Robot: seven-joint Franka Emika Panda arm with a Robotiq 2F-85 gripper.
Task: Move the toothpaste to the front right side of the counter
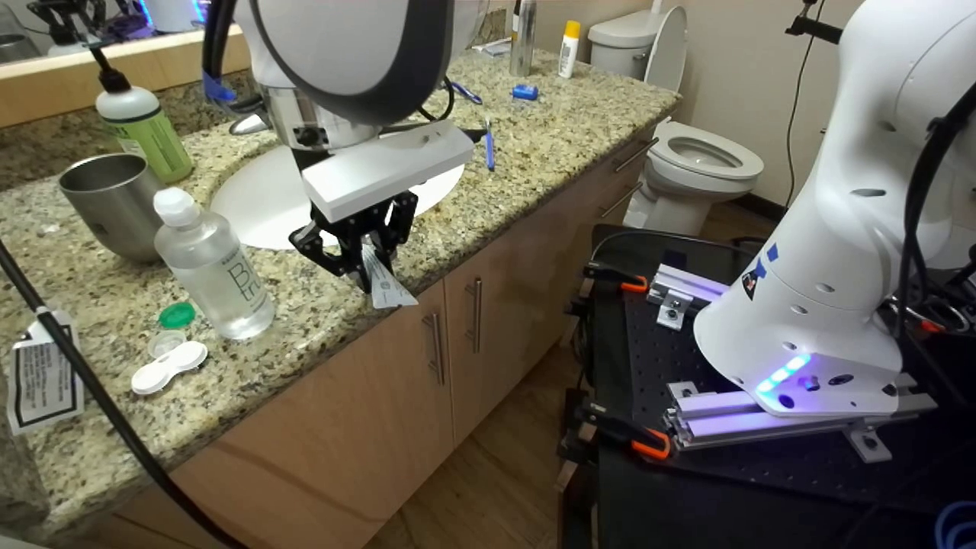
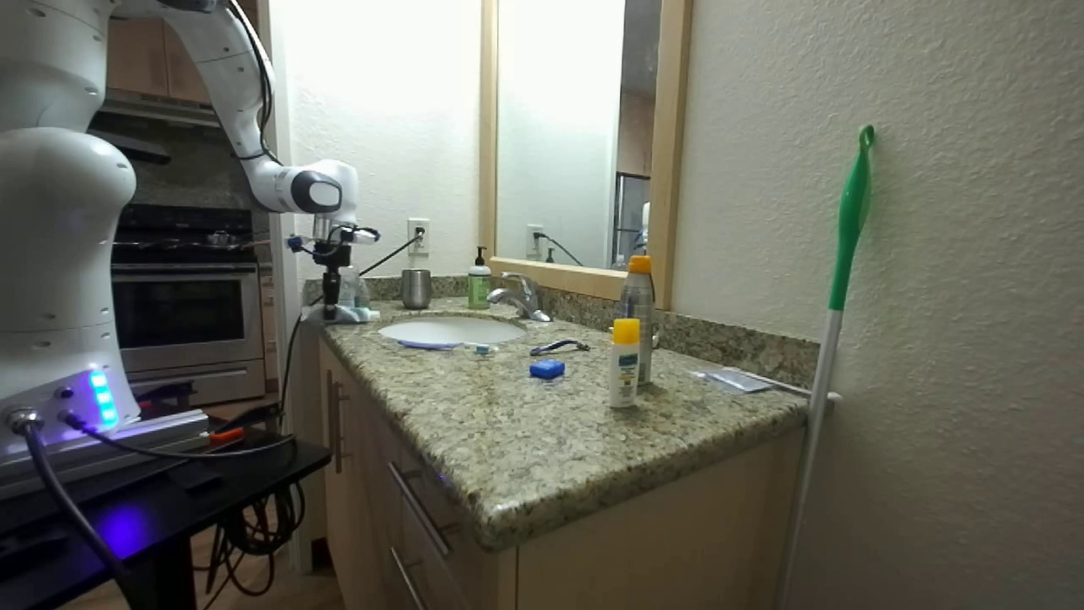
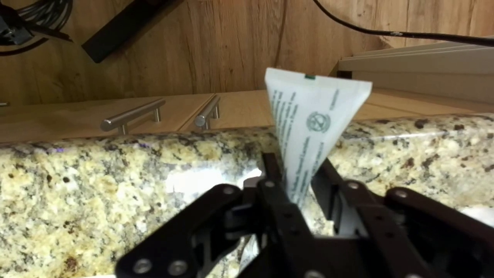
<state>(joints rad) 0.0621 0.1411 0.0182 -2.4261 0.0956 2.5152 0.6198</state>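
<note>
The toothpaste [image 3: 305, 131], a white tube with dark print and 1 round emblem, is being released by the end effector [image 3: 300, 170]. Its wide flat end juts past the front edge of the speckled table [image 3: 96, 200].

Bathroom: domestic use indicated.
Plumbing: white toilet [image 1: 690, 179] seen; white oval sink [image 2: 449, 329] set into beige-brown speckled granite counter [image 2: 508, 424].
Above the counter: light-wood-framed rectangular mirror [image 2: 555, 127] mounted.
Grooming: thin blue toothbrush [image 2: 429, 346] noted beside the sink.
Kitchen beyond: black-and-steel oven [image 2: 185, 315] glimpsed in background.
</note>
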